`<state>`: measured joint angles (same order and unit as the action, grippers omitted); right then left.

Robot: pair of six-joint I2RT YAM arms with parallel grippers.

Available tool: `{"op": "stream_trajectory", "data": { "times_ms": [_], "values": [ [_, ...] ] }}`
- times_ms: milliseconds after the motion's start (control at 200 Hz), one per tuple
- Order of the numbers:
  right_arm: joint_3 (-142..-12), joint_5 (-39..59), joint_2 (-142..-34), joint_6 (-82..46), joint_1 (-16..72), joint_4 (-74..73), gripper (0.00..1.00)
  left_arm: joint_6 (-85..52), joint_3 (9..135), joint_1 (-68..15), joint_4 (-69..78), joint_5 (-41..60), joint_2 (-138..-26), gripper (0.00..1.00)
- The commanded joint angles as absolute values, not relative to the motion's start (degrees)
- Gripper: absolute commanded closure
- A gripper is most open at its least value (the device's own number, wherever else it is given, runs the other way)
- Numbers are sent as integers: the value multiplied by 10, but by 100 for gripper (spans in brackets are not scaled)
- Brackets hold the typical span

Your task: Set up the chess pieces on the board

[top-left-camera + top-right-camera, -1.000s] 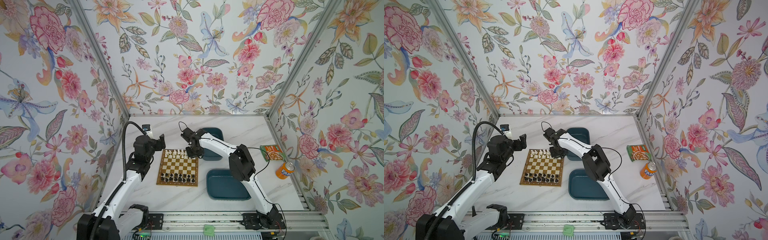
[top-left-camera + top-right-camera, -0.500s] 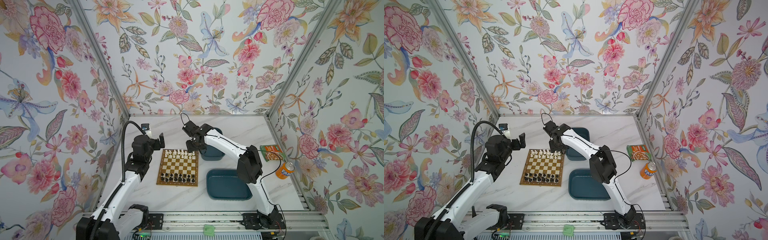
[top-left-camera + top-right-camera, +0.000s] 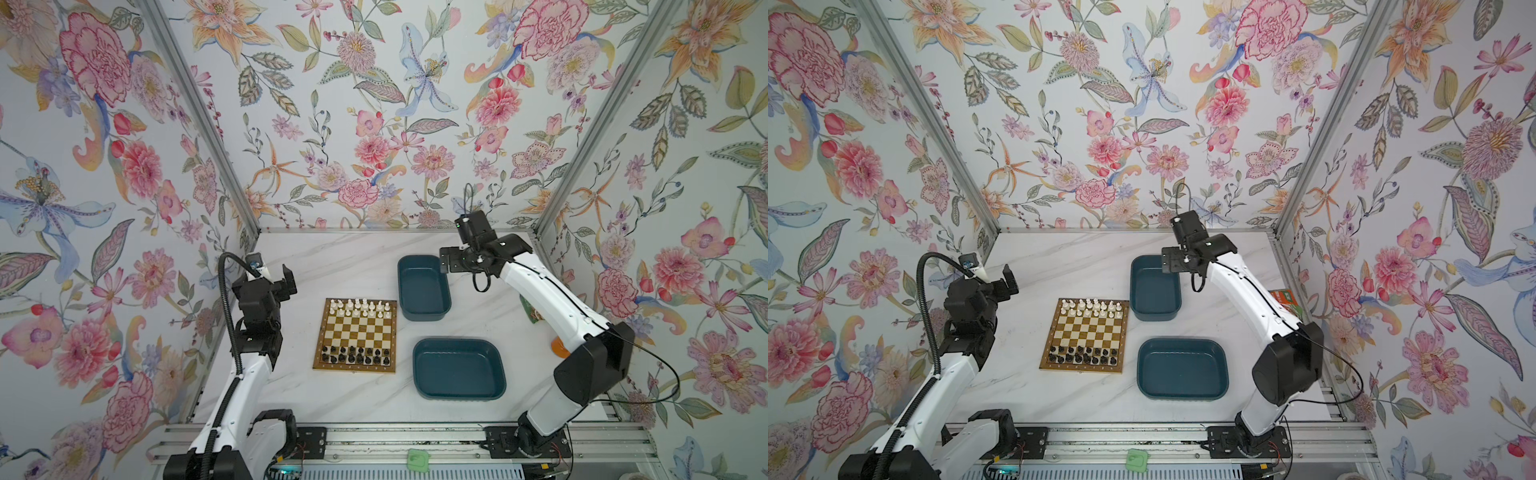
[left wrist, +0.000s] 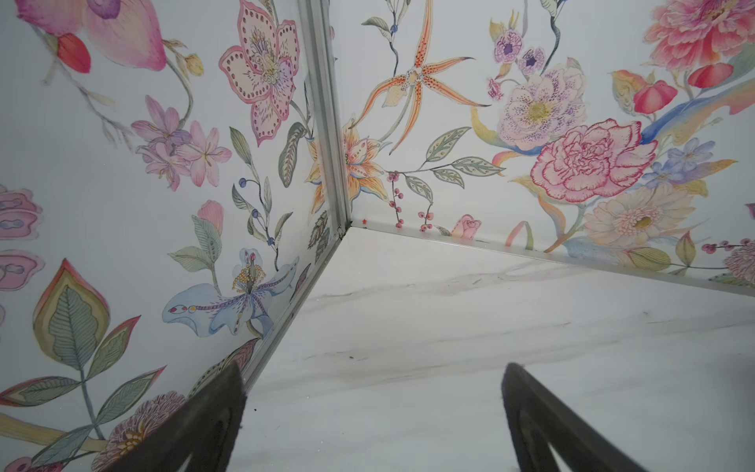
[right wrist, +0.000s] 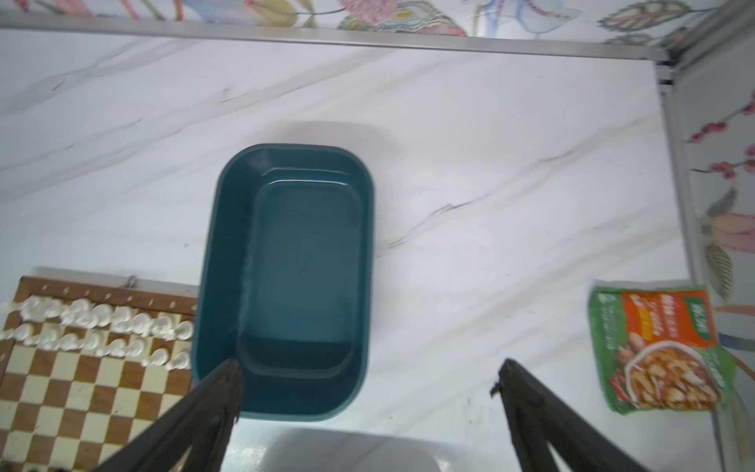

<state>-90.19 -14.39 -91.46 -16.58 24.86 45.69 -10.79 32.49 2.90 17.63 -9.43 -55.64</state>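
The board (image 3: pixel 357 332) lies left of the middle of the marble table, seen in both top views. The white chess pieces (image 3: pixel 359 307) fill its two far rows. Two rows of black chess pieces (image 3: pixel 356 355) fill its near side. My left gripper (image 3: pixel 284 280) hangs open to the left of the board, near the left wall. In the left wrist view it (image 4: pixel 374 367) is spread wide over bare table. My right gripper (image 3: pixel 448 261) is open and empty above the far right edge of the far tub. The right wrist view shows its fingertips (image 5: pixel 226 378) wide apart, with the board (image 5: pixel 81 392) off to one side.
Two empty dark teal tubs stand right of the board, one far (image 3: pixel 422 286) and one near (image 3: pixel 459 368). A green and orange snack packet (image 5: pixel 662 347) lies by the right wall. An orange bottle (image 3: pixel 559 348) is partly hidden behind the right arm.
My right gripper has left the board's far right corner, swung right and back over the far tub, and opened wide. My left gripper drew slightly away from the board.
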Motion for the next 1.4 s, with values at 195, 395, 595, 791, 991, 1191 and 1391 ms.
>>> {"op": "stream_trajectory", "data": {
  "times_ms": [195,395,595,791,991,1191,1391],
  "values": [
    [-534,-183,-719,-75,175,118,1,-89,137,64,458,-63,-580,1],
    [-347,-218,-655,8,170,-112,1,-71,108,64,518,-12,-606,1],
    [-300,-218,-689,40,129,-211,1,-85,70,63,631,25,-667,1],
    [-251,-145,-718,47,92,-323,1,-93,59,63,763,2,-763,1],
    [-220,-116,-770,53,81,-428,1,-92,58,57,831,25,-821,0],
    [-220,-108,-839,64,70,-506,1,-66,69,46,838,51,-842,1],
    [-180,-58,-867,25,27,-592,1,-48,75,15,887,-4,-910,1]
  ]
}}
